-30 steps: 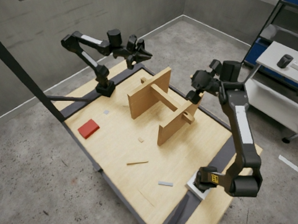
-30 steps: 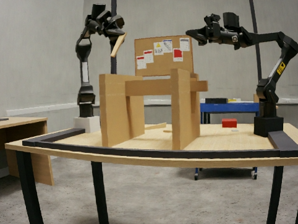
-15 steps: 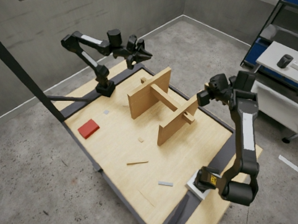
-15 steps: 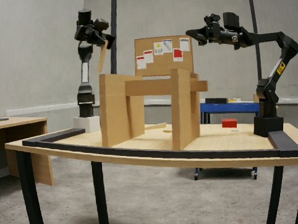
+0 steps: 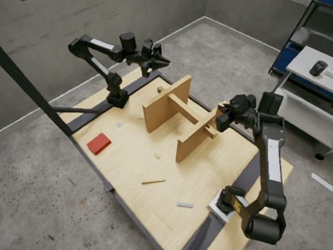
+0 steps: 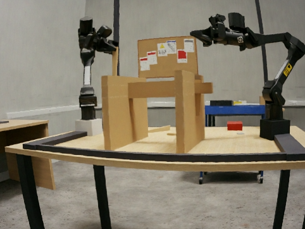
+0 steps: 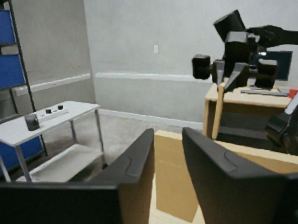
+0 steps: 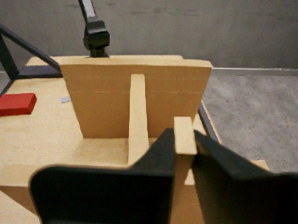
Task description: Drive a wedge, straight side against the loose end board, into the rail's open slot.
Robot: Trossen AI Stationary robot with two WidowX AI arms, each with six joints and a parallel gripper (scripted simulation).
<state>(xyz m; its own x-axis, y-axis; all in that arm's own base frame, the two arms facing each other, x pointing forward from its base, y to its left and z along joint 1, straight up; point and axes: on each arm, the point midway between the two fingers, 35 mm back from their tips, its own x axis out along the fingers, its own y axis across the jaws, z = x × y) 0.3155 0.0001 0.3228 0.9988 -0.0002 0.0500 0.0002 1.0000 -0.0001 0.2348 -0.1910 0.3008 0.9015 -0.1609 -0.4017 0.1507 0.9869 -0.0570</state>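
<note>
My near end board (image 5: 193, 143) (image 6: 123, 111) is my landmark. Beyond it in the top view, the right gripper (image 5: 226, 117) covers much of the wedge — I can't make out its lower tip there. In the right wrist view the gripper's dark fingers, blurred, hide part of that board, and the picture's bottom edge cuts it off. The slot beside it — too hidden for me to judge in any view.
</note>
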